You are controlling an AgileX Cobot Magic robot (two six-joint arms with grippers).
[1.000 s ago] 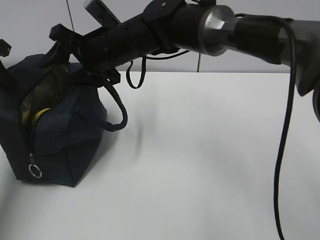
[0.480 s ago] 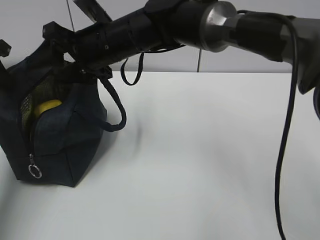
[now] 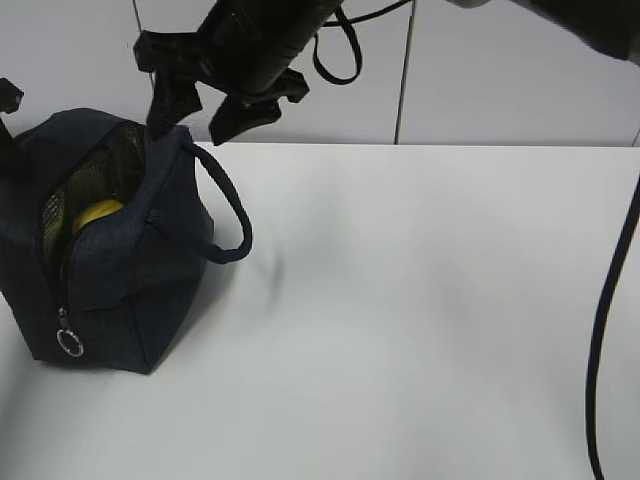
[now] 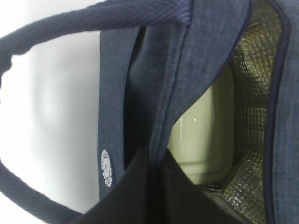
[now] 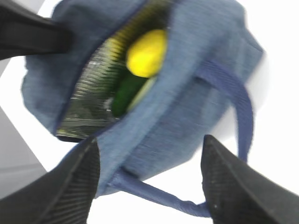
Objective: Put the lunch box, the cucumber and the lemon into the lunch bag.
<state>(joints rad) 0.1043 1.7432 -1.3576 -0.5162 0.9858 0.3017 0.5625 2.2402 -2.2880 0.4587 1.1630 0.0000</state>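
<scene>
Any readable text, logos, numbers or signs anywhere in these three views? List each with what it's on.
No readable text in any view.
Round white emblem on the lunch bag, left wrist view: a printed or stitched mark, too small and blurred to read.
Lunch box lid: plain, no lettering visible.
Lemon and cucumber: no stickers visible.

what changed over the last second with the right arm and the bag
The right gripper has lifted out of the lunch bag and now hangs open and empty above it. The lemon it let go of sits inside on the cucumber. The bag, its ring pull and the left gripper pinching its edge stayed put.
</scene>
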